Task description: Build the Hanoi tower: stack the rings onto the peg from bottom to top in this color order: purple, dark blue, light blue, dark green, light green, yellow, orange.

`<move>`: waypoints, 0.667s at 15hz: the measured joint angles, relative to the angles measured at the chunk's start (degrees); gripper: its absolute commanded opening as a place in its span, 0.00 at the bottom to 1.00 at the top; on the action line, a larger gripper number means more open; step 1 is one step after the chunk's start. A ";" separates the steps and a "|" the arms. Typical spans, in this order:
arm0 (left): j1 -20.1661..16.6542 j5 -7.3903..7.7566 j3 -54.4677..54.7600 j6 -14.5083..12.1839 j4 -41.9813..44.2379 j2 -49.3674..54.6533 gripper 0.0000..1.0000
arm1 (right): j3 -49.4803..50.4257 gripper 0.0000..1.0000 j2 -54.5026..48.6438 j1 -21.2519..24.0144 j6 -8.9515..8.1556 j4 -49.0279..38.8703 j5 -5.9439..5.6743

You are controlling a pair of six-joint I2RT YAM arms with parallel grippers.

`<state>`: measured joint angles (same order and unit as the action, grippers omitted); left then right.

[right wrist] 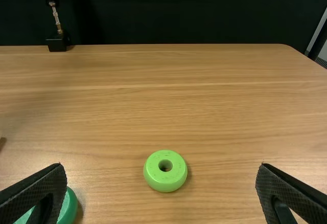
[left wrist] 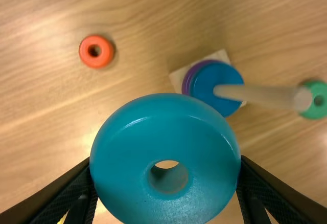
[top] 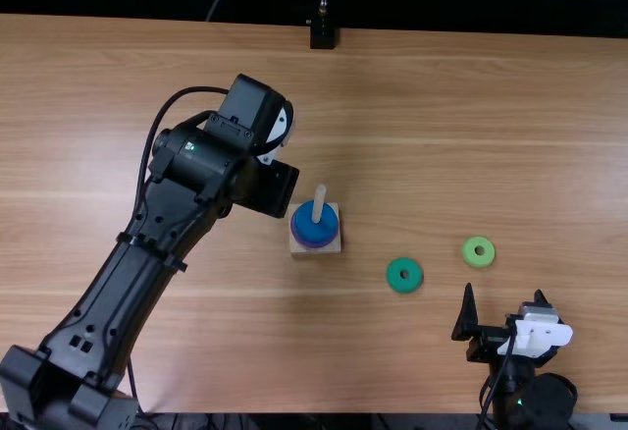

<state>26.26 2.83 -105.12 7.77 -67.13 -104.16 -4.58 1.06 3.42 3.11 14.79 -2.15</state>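
Observation:
My left gripper hangs just left of the wooden base. The left wrist view has the left gripper shut on the light blue ring, beside the peg and not over it. On the peg, the dark blue ring lies on top of the purple ring. My right gripper stands open near the front edge; in the right wrist view the right gripper has the light green ring between and beyond its fingers. The dark green ring and an orange ring lie on the table.
A black stand is at the table's far edge. The light green ring lies between the dark green ring and the right gripper's far side. A sliver of yellow peeks out beside the left gripper's finger.

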 measured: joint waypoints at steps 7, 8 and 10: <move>4.57 0.66 -7.39 0.17 -0.70 -4.76 0.06 | 0.00 1.00 0.00 0.02 -0.02 0.00 0.02; 5.16 0.68 -7.96 0.55 -0.70 -5.09 0.06 | 0.00 1.00 0.00 0.00 -0.02 -0.02 0.02; 5.68 0.72 -8.50 1.75 -0.66 -5.75 0.06 | 0.00 1.00 0.00 0.02 -0.02 -0.02 0.02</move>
<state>31.94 3.55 -113.62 9.52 -67.79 -109.91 -4.58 1.06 3.44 3.09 14.76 -2.13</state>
